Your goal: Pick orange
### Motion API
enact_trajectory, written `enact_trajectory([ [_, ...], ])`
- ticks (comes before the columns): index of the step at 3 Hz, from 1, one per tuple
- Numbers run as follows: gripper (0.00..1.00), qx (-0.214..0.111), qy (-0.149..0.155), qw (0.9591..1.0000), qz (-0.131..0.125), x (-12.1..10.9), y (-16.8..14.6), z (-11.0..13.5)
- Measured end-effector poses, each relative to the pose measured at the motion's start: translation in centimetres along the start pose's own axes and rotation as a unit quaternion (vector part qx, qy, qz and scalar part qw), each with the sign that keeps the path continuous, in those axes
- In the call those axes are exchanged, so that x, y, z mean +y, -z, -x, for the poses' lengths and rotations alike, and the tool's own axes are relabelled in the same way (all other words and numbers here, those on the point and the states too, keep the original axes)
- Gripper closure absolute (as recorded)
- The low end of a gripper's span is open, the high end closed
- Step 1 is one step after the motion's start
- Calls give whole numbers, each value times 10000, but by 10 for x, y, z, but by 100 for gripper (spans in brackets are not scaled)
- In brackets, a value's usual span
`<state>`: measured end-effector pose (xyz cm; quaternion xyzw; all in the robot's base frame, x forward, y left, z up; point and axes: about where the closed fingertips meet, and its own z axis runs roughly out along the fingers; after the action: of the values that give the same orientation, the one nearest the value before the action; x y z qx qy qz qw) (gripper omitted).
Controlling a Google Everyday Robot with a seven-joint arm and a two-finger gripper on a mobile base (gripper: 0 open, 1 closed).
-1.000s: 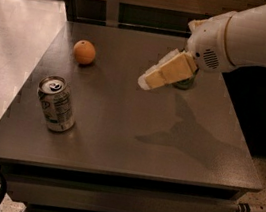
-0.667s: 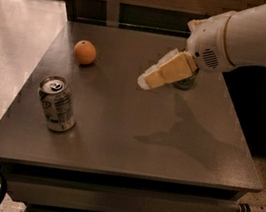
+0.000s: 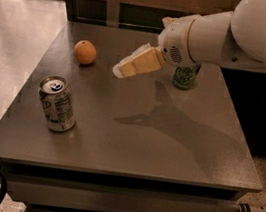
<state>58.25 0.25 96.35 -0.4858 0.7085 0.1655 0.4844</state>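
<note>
One orange (image 3: pixel 85 52) is noted on the table (image 3: pixel 115 150) at 11 o'clock, untouched. The gripper (image 3: pixel 120 70) is held aloft at its 3 o'clock, aimed toward it, presumably for approach; it is fully open.

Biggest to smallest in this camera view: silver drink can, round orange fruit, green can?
Silver drink can, nearest the camera
green can, partly hidden, so unsure
round orange fruit, left of the gripper
</note>
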Motion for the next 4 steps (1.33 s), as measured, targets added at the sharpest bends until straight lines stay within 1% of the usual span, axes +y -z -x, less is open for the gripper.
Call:
enact_trajectory([
  [1, 0, -468, -70, 9988, 97, 1, -43, 10],
  [2, 0, -786, -105, 9967, 151, 7, -85, 18],
  [3, 0, -741, -60, 9972, 94, 13, -120, 22],
  [4, 0, -663, -131, 9977, 111, 14, -152, 22],
])
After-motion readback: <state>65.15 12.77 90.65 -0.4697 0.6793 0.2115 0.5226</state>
